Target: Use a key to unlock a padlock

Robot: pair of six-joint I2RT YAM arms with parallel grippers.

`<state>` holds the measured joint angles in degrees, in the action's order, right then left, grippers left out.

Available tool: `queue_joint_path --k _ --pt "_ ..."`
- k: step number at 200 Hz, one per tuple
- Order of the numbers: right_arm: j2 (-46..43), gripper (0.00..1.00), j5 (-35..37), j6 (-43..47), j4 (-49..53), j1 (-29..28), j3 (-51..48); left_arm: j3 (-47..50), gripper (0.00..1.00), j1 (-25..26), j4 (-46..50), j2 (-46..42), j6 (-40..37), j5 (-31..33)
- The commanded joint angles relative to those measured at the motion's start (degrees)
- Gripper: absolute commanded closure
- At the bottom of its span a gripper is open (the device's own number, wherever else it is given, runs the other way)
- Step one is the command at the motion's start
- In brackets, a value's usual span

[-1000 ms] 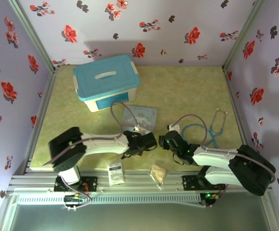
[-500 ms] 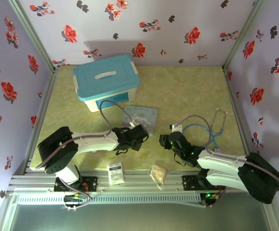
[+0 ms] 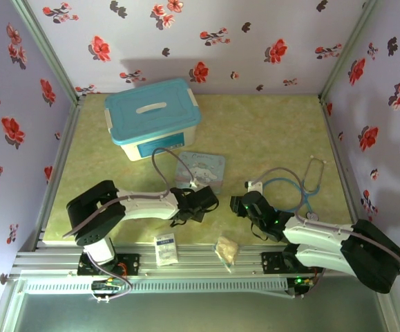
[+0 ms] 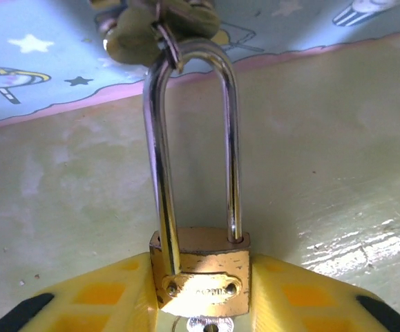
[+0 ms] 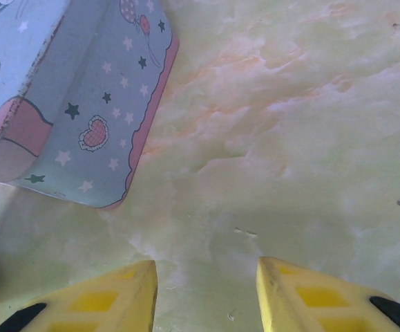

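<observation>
The tabletop (image 3: 275, 131) is a glossy yellow-green marbled sheet (a pale streak of glare (image 4: 345, 242) lies on it in the left wrist view). Behind it and at both its sides stand lavender walls (image 3: 206, 41) printed with red and dark flowers, joined by grey metal corner posts (image 3: 48, 52). Along its near edge runs a ribbed aluminium rail (image 3: 200, 263).

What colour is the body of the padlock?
The padlock has a brass-yellow body; the left wrist view shows it best.
</observation>
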<state>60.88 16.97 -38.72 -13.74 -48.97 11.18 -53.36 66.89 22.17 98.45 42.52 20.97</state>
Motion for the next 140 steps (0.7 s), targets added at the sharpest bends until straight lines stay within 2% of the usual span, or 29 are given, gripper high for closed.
queue_joint_path --k 1,37,53,78,103,140 --pt "1.17 0.59 1.07 -1.29 0.38 0.15 0.05 -2.18 0.69 0.15 4.81 3.23 2.78 3.44" --pt "2.05 0.59 0.18 -1.95 -0.62 -0.22 0.37 -1.09 0.71 0.17 0.24 2.34 1.83 -1.19" --pt "1.55 0.59 -0.45 -2.32 -1.35 -1.41 0.50 0.55 0.62 0.16 -3.97 -0.05 1.97 -5.04" --pt "-0.71 0.57 1.82 -3.21 2.35 -4.94 1.70 1.22 0.55 0.34 -6.14 -2.91 2.81 -8.61" --pt "-3.55 0.56 5.85 -7.61 7.93 -7.07 2.88 2.83 0.54 0.25 -9.72 -5.27 3.48 -12.60" --pt "-6.43 0.57 9.32 -10.08 8.12 -12.75 3.59 6.72 0.52 -2.28 -12.11 -9.36 5.24 -16.07"
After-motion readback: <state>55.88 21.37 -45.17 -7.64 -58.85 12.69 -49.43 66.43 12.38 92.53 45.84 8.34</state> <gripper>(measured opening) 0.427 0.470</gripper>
